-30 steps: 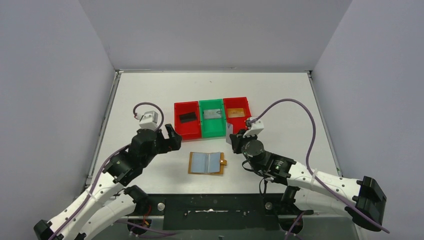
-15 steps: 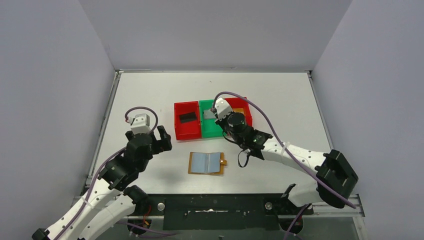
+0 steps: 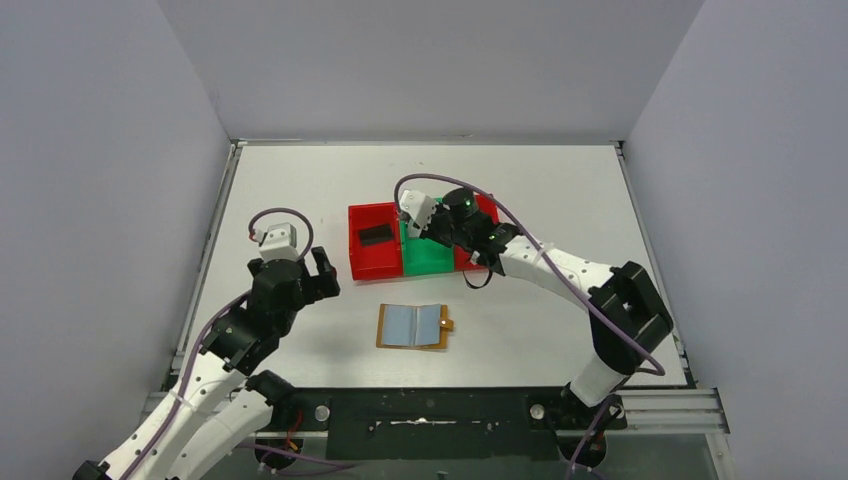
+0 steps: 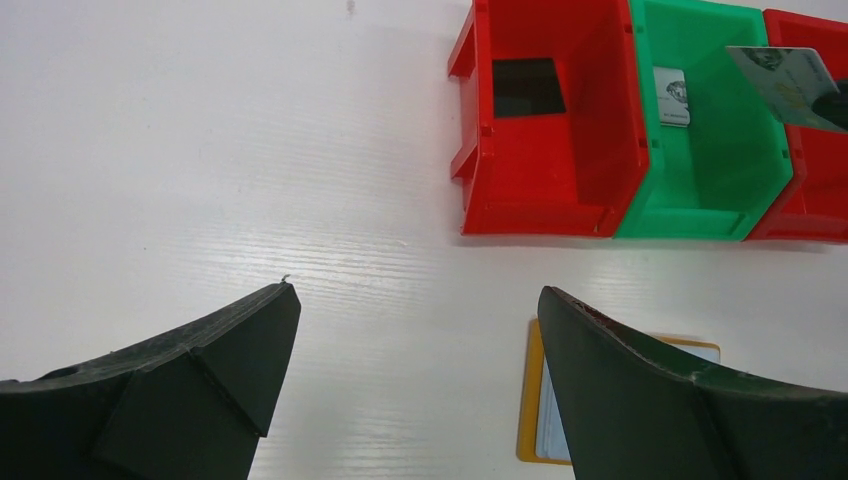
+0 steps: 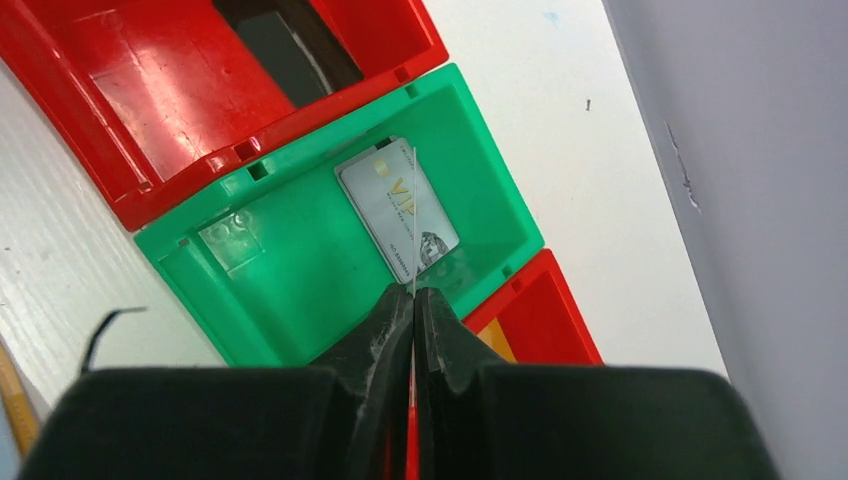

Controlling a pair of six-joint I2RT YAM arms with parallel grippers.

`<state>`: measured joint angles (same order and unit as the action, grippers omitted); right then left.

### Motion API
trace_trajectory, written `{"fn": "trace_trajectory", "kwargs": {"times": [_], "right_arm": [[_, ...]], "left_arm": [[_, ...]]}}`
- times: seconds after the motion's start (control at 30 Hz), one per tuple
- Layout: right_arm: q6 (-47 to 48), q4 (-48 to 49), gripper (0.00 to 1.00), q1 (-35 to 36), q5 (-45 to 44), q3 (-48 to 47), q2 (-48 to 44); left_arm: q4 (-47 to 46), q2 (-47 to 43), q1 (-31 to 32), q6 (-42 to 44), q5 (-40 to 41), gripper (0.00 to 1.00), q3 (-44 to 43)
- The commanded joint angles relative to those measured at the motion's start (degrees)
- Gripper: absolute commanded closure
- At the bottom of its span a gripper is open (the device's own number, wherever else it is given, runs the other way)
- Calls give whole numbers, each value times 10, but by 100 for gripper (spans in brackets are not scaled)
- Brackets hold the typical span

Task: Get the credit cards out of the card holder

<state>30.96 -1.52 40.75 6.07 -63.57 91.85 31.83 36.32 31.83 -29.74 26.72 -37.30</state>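
We are swinging our right gripper (image 5: 412,296), pinching a card (image 4: 785,85), from the card holder (image 3: 412,326) over the green bin (image 5: 300,290): another card out; left gripper (image 4: 417,295) spread.

White table (image 3: 300,190) carries three bins touching in a row: a red bin (image 3: 375,268), a green bin (image 3: 425,264) and a second red bin (image 4: 815,190). Nearer the front, apart from them, the card holder (image 3: 412,326) lies open flat
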Motion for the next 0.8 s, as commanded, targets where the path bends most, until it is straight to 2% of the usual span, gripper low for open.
{"fn": "trace_trajectory", "kwargs": {"times": [0.0, 0.37, 0.57, 0.77], "right_arm": [[89, -50, 100, -7, 39, -66, 40], [163, -45, 100, -8, -47, -129, 144], [197, -12, 100, -12, -44, -140, 179], [230, -22, 99, -17, -38, -179, 218]], "left_arm": [[-41, -10, -4, 10, -12, 8, -6], [-43, -6, -15, 13, -25, 8, -6], [-46, -4, -21, 17, -31, 8, -6], [-44, -5, -25, 17, -31, 8, -6]]}}
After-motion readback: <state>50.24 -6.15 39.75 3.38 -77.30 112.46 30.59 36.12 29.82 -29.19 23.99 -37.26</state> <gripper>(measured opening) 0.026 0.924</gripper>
